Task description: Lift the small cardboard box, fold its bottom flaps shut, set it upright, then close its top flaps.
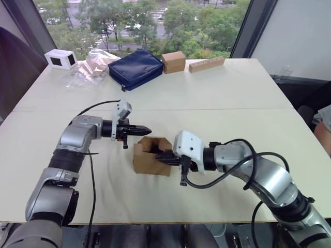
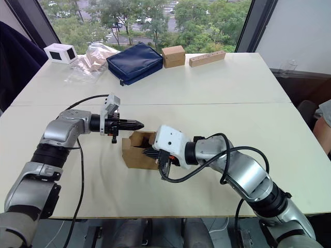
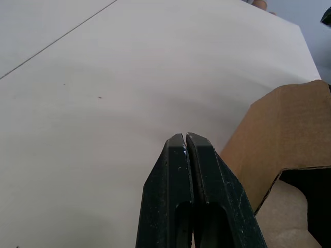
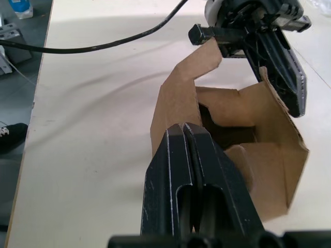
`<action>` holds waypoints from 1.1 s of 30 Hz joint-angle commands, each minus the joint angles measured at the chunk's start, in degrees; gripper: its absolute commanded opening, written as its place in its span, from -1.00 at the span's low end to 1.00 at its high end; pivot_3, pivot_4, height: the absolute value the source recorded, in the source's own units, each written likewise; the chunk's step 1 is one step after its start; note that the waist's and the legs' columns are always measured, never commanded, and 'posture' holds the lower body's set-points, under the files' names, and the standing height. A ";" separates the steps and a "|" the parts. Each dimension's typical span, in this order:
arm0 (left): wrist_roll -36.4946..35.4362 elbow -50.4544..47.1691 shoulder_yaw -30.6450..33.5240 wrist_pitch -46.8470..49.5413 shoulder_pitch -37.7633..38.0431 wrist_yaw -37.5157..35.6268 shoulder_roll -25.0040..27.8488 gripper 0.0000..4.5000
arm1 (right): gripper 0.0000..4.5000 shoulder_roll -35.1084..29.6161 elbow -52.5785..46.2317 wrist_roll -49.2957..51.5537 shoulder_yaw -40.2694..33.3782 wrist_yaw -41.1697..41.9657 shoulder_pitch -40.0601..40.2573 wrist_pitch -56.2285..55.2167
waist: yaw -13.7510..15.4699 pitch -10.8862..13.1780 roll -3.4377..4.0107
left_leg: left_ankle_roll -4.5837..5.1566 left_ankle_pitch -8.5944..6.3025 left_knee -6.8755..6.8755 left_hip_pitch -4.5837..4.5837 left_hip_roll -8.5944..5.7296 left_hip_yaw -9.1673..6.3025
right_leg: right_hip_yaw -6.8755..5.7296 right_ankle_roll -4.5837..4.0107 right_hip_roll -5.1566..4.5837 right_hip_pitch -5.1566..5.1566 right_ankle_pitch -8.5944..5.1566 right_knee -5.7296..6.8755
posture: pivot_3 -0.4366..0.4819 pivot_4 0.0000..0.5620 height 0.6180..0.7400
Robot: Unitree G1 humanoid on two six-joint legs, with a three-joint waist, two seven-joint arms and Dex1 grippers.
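The small cardboard box [image 1: 147, 161] stands on the white table [image 1: 232, 103] near the front, its upper end open with flaps [image 4: 181, 77] standing up. My left gripper [image 1: 148, 129] is shut and empty, its tip just over the box's far edge beside a raised flap [image 3: 289, 129]. From the other side my right gripper [image 1: 158, 155] reaches in, shut with nothing between its fingers [image 4: 176, 170], tip against the box's right side at its opening. The left gripper [image 4: 282, 67] hovers past the box in the right wrist view. The bottom flaps are hidden under the box.
Along the far edge lie a navy pouch [image 1: 135, 68], a small taped brown box [image 1: 174, 61], a long wooden bar [image 1: 207, 63], a clear plastic bag [image 1: 90, 64] and a white box [image 1: 61, 58]. A person's arm [image 1: 325, 129] shows at the right edge.
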 commanded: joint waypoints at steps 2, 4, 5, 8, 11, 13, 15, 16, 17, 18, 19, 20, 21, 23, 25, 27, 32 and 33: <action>-0.92 -3.54 0.69 1.64 0.42 -1.69 0.52 -0.98 | -1.00 0.76 0.14 -1.23 0.20 -0.02 -0.03 -1.13 | 0.00 0.00 0.00 | 0.00 0.00 0.00 0.00 0.00 0.00 | 0.00 0.00 0.00 0.00 0.00 0.00 | -0.05 -0.47 1.00; -0.92 -4.37 0.72 2.14 1.00 -1.89 0.67 -0.98 | -1.00 0.80 0.42 -1.65 0.38 0.10 0.20 -1.34 | -0.01 0.00 0.00 | 0.00 0.00 0.00 0.00 0.00 0.00 | 0.00 0.00 0.00 0.01 0.00 0.00 | -0.05 -0.47 1.00; -0.82 -4.90 0.58 2.39 1.47 -2.15 0.85 -0.98 | -1.00 0.84 0.72 -1.85 0.48 0.18 0.34 -1.47 | -0.01 0.00 0.00 | 0.00 0.00 0.00 0.01 0.00 0.00 | 0.00 0.00 0.00 0.01 0.00 0.00 | -0.05 -0.47 1.00; -0.51 -5.67 0.55 2.63 2.32 -2.32 0.95 -0.98 | -1.00 1.00 1.55 -2.28 0.72 0.45 0.48 -1.69 | -0.03 0.00 0.00 | 0.00 0.00 0.00 0.01 0.01 0.00 | 0.00 0.00 0.00 0.01 0.00 0.00 | -0.05 -0.47 1.00; 0.52 -5.44 -0.09 1.88 2.98 -2.45 1.15 -0.98 | -1.00 1.24 2.28 -2.68 0.91 0.84 0.53 -1.85 | -0.02 0.00 0.00 | 0.00 0.00 0.00 0.01 0.02 -0.01 | 0.00 0.00 0.01 0.00 0.00 0.01 | -0.05 -0.47 1.00; 1.58 -4.38 -0.42 0.64 3.34 -2.03 1.14 -0.98 | -1.00 1.33 2.46 -2.89 1.00 1.08 0.64 -1.90 | -0.03 0.00 0.00 | 0.00 0.00 0.00 0.01 0.01 -0.01 | 0.00 0.00 0.01 0.01 0.00 0.00 | -0.05 -0.47 1.00; 2.50 -2.75 -0.36 -0.58 3.39 -1.57 0.91 -0.98 | -1.00 1.46 2.46 -3.03 1.07 1.30 0.70 -1.87 | -0.04 0.00 0.00 | 0.00 0.00 0.00 0.01 0.01 0.00 | 0.00 0.00 0.01 0.00 0.00 0.01 | -0.05 -0.47 1.00; 2.91 -2.06 -0.43 -1.11 3.44 -1.71 0.90 -0.98 | -1.00 1.53 2.46 -3.07 1.09 1.36 0.69 -1.85 | -0.03 0.00 0.00 | 0.00 0.00 0.00 0.01 0.02 -0.01 | 0.00 0.00 0.01 0.00 0.00 0.00 | -0.05 -0.47 1.00; 3.32 -1.43 -0.55 -1.59 3.53 -1.98 0.95 -0.98 | -1.00 1.59 2.43 -3.12 1.11 1.40 0.70 -1.84 | 0.00 0.00 0.00 | 0.00 0.00 0.00 0.01 0.02 -0.01 | 0.00 0.00 0.01 0.00 0.00 0.01 | -0.05 -0.47 1.00; 3.77 -0.35 -0.61 -2.23 3.55 -2.19 0.89 -0.98 | -1.00 1.64 2.47 -3.16 1.15 1.52 0.64 -1.89 | 0.01 0.00 0.00 | 0.00 0.00 0.00 0.01 0.01 -0.01 | -0.01 0.00 0.01 0.00 0.00 0.01 | -0.05 -0.47 1.00; 4.07 0.46 -0.64 -2.69 3.51 -2.33 0.82 -0.98 | -1.00 1.67 2.51 -3.20 1.18 1.61 0.61 -1.94 | 0.02 0.00 0.00 | 0.00 0.00 0.00 0.01 0.01 0.00 | -0.01 0.00 0.01 0.01 0.00 0.01 | -0.05 -0.47 1.00; 4.16 0.98 -0.60 -2.82 3.51 -2.53 0.77 -0.98 | -1.00 1.69 2.51 -3.25 1.20 1.64 0.59 -1.95 | 0.02 0.00 0.00 | 0.00 0.00 0.00 0.01 0.01 0.00 | -0.01 0.00 0.01 0.01 0.00 0.01 | -0.05 -0.47 1.00; 4.03 1.09 -0.49 -2.64 3.58 -2.80 0.71 -0.98 | -1.00 1.66 2.43 -3.28 1.23 1.70 0.64 -1.95 | 0.02 0.00 0.00 | 0.00 0.00 0.00 0.01 0.01 0.00 | -0.01 0.00 0.01 0.01 0.00 0.01 | -0.05 -0.47 1.00; 3.52 0.81 -0.33 -2.02 3.68 -3.56 0.65 -0.98 | -1.00 1.66 2.48 -3.40 1.24 1.80 0.62 -1.93 | 0.02 0.00 0.00 | 0.00 0.00 0.00 0.01 0.01 0.00 | -0.01 0.00 0.01 0.01 0.00 0.01 | -0.05 -0.47 1.00; 3.56 0.71 -0.30 -1.96 3.72 -3.87 0.62 -0.98 | -1.00 1.77 2.62 -3.53 1.27 1.85 0.55 -1.89 | 0.02 0.00 0.00 | 0.00 0.00 0.00 0.01 0.01 0.00 | -0.01 0.00 0.00 0.01 0.00 0.01 | -0.05 -0.47 1.00; 3.68 0.72 -0.26 -1.96 3.72 -4.04 0.58 -0.98 | -1.00 1.98 2.93 -3.71 1.39 1.78 0.51 -1.81 | 0.02 0.00 0.00 | 0.00 0.00 0.00 0.01 0.01 0.00 | -0.01 0.00 0.00 0.01 0.00 0.01 | -0.05 -0.47 1.00; 3.76 -0.12 -0.40 -1.97 4.27 -4.41 0.52 -0.98 | -1.00 3.21 5.31 -5.09 2.21 0.48 0.69 -1.19 | -0.05 0.00 0.00 | 0.00 0.00 0.00 0.01 0.01 0.00 | -0.01 0.00 0.01 0.00 0.00 0.01 | -0.05 -0.47 1.00; 3.79 -0.15 -0.37 -1.99 4.29 -4.44 0.51 -0.98 | -1.00 3.34 5.61 -5.24 2.28 0.48 0.88 -1.20 | -0.03 0.00 0.00 | 0.00 0.00 0.00 0.02 0.01 0.00 | -0.01 0.00 0.01 0.00 0.00 0.02 | -0.05 -0.47 1.00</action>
